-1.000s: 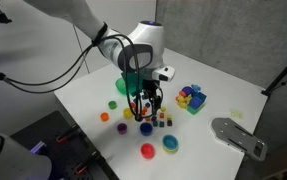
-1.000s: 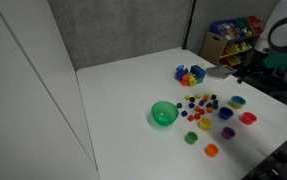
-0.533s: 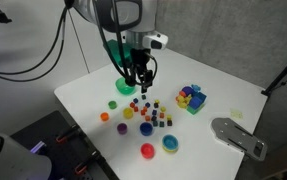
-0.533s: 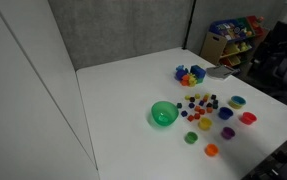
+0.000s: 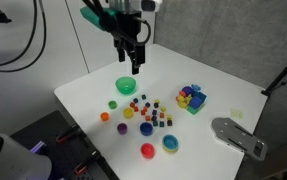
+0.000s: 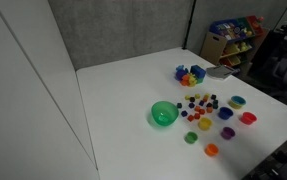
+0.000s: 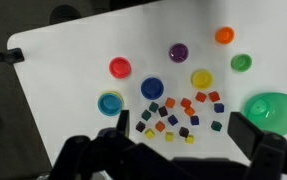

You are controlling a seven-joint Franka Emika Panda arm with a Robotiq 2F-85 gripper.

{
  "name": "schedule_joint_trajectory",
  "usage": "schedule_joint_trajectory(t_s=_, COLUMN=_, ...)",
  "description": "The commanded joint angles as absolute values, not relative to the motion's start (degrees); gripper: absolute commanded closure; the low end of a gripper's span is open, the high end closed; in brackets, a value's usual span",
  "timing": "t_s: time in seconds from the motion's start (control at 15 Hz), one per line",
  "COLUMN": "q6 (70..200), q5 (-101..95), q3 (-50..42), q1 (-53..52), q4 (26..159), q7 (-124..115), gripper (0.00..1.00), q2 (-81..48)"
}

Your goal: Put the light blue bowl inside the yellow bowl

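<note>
The light blue bowl (image 5: 170,144) sits near the table's front edge beside a red bowl (image 5: 148,151). It also shows in an exterior view (image 6: 237,101) and in the wrist view (image 7: 110,103). The yellow bowl (image 5: 128,112) stands apart from it, past a darker blue bowl (image 5: 145,128), and shows in an exterior view (image 6: 205,124) and the wrist view (image 7: 201,78). My gripper (image 5: 133,65) hangs high above the table, to one side of the large green bowl (image 5: 126,85). It is open and empty, its fingers framing the wrist view (image 7: 180,125).
Several small coloured cubes (image 7: 178,115) lie between the bowls. Small purple (image 7: 178,52), orange (image 7: 224,35) and green (image 7: 241,62) bowls stand nearby. A pile of colourful toy pieces (image 5: 190,98) and a grey device (image 5: 238,137) sit toward one side of the white table (image 5: 83,95).
The gripper has risen from well above the cubes to high over the table and shifted toward the back. It has left one exterior view. The bowls have not moved.
</note>
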State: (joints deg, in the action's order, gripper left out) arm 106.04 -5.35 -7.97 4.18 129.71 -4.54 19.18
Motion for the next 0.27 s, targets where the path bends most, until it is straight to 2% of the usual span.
schedule_joint_trajectory(t_s=0.0, q6=105.33, q5=-5.05, q3=-7.05, q1=5.27, q4=129.31, q7=-3.62, gripper=0.00, q2=19.45)
schedule_joint_trajectory(t_s=0.2, q6=105.18, q5=-5.06, q3=-6.99, q1=5.36, q4=129.30, q7=-3.46, gripper=0.00, q2=19.44)
